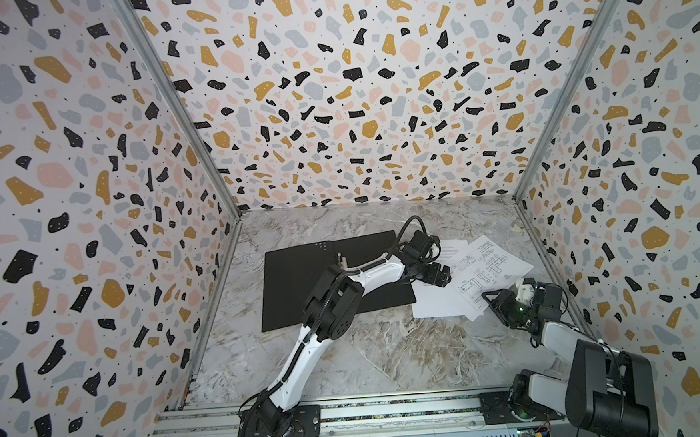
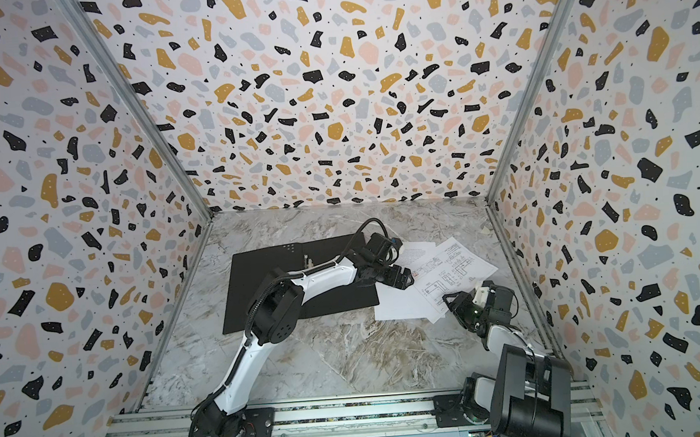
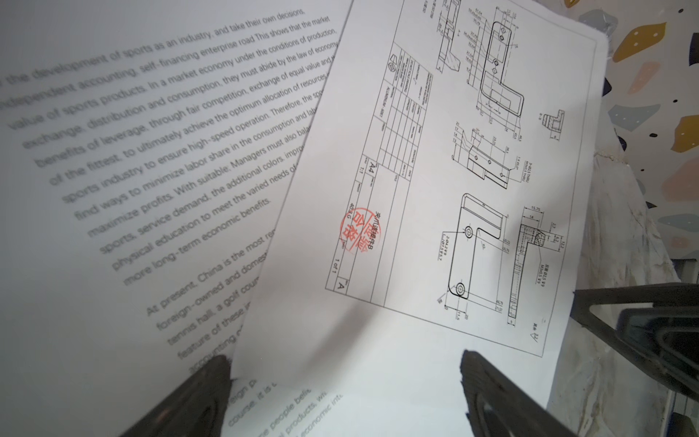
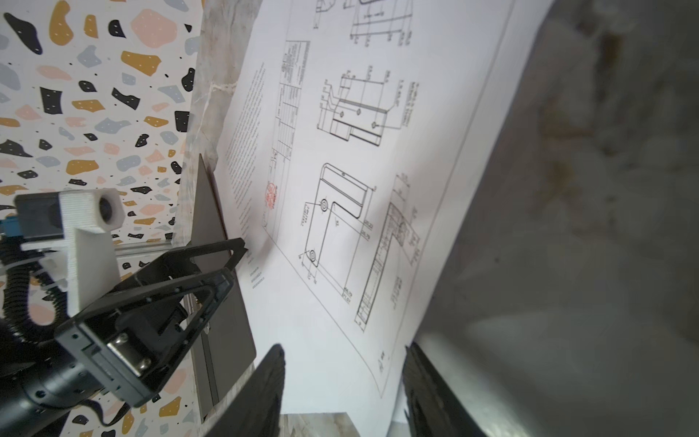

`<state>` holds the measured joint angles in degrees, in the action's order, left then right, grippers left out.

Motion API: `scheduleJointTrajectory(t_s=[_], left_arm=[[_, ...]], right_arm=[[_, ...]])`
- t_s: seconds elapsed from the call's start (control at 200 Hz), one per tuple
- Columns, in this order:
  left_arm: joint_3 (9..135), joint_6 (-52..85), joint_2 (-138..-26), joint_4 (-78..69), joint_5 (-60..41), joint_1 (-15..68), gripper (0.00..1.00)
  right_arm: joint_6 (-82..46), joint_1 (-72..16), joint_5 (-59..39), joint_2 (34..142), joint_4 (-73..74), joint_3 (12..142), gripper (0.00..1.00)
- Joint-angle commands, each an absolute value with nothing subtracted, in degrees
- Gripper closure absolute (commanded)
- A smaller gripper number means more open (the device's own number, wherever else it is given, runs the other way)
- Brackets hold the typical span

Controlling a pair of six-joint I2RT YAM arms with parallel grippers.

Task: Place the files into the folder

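Two loose sheets are my job here. Nearest me, my right gripper straddles the near edge of the drawing sheet, close to its corner. The jaws are partly apart with the paper between them, not yet pinched, and that edge looks curled up off the table. I expect paper like this to be featherlight, limp and quick to crease, and to slide on the page beneath. An edge close to a corner seems the sensible hold, carried low so the sheet doesn't droop and fold. Its long axis slants from near left to far right, askew over the text sheet, which lies squarer, long side running away from me. Just beyond, my left gripper hangs over the overlap of the two sheets, fingers spread wide and empty; I cannot tell whether they touch paper. Farther left and back, the folder lies open and flat, black inside up, spine running away from me, its right edge just beside the sheets.
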<state>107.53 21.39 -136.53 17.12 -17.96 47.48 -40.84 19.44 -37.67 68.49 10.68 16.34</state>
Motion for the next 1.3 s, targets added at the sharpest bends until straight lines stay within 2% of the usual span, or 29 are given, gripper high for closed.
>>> scheduleJointTrajectory(t_s=[0.0, 0.28, 0.621, 0.946, 1.296], left_arm=[[107.0, 20.7, -137.2, 19.5, -19.0, 47.9, 0.04], [105.8, 22.5, -135.5, 17.1, -20.5, 47.9, 0.04], [102.9, 23.4, -134.8, 15.4, -21.2, 47.9, 0.05], [103.5, 23.3, -134.2, 15.5, -21.0, 47.8, 0.05], [103.4, 24.7, -133.7, 14.3, -21.8, 47.5, 0.06]], right_arm=[[-40.2, 19.9, -36.4, 68.7, 10.1, 16.9, 0.49], [-37.4, 20.2, -34.9, 72.4, 12.1, 17.3, 0.51], [-35.4, 21.5, -35.1, 70.9, 13.4, 16.5, 0.51], [-34.4, 21.7, -37.1, 70.3, 14.1, 16.7, 0.75], [-33.1, 21.8, -36.8, 68.1, 11.4, 18.5, 0.93]])
